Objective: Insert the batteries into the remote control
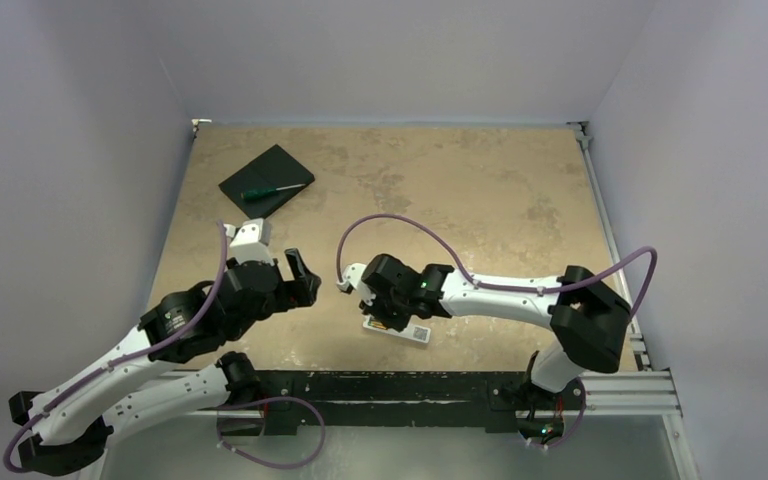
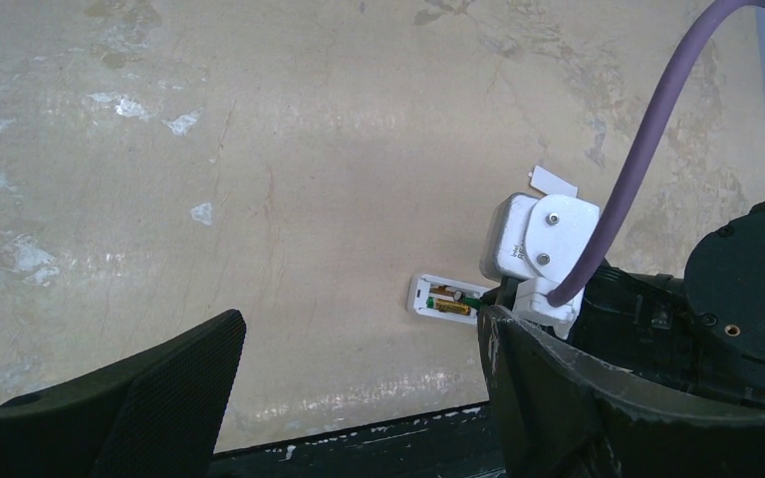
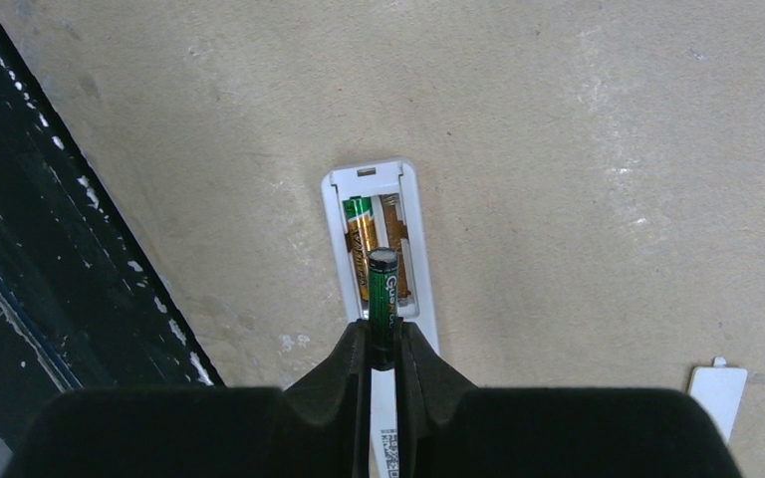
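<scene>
Pale walls close in a mottled tan bench (image 1: 480, 200) on three sides. We see the right gripper (image 3: 383, 344) clenched on one battery (image 3: 382, 284), a dark green cylinder pinched low on its body between the two black fingers (image 3: 344, 363). Its free end points away from the wrist, over the remote control (image 3: 426, 299). We cannot tell whether that battery touches the compartment.

The remote control lies back-up on the bench with its battery compartment uncovered. A second battery (image 3: 361, 231), green and gold, lies in the slot on the left in the right wrist view. The slot beside it shows bare metal contacts. From above, the remote sits close to the bench's near edge, about midway along it, and is partly hidden under the right gripper.

A small white cover (image 3: 717, 393) lies flat on the bench to one side, apart from the remote.

The left gripper (image 1: 305, 280) hangs released, jaws spread wide with nothing between them, left of the remote and clear of it.

Toward the bench's far-left corner we find a flat black pad (image 1: 260, 172) with a green-handled screwdriver (image 1: 275, 190) lying across it.
</scene>
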`<state>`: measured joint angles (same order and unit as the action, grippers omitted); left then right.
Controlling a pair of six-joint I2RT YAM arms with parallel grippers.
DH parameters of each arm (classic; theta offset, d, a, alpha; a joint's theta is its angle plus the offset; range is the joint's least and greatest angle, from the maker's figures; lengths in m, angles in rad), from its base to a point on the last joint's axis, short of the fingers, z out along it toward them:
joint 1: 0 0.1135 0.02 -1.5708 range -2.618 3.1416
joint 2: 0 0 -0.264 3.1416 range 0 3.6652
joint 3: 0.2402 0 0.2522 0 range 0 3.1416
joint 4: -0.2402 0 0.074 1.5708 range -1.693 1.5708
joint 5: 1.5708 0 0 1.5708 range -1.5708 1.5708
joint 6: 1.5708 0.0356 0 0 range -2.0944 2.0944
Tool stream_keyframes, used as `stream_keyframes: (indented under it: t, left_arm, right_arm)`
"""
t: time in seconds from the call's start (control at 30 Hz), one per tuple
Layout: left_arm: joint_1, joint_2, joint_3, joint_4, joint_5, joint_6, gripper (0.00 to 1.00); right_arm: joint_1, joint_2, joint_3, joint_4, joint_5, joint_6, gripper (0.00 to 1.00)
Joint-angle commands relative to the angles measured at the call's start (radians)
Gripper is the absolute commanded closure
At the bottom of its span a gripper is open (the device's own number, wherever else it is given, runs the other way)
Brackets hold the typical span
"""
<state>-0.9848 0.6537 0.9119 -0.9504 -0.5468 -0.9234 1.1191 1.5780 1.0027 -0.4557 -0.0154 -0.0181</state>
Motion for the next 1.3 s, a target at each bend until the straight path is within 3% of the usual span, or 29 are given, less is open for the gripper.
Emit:
stream_keyframes:
  t: [0.0, 0.97, 1.27]
  left_arm:
    - [-0.004, -0.015, -0.008, 0.001, -0.015, 0.001, 0.13]
    - [-0.004, -0.016, -0.021, 0.009, -0.012, -0.002, 0.12]
    - [-0.004, -0.006, -0.017, 0.015, -0.006, 0.0, 0.12]
  right_arm:
    - [0.007, 0.009, 0.05, 0.018, 0.012, 0.01, 0.9]
    - [0.009, 0.048, 0.05, -0.005, 0.046, 0.01, 0.8]
    - [0.013, 0.053, 0.046, -0.004, 0.039, 0.01, 0.72]
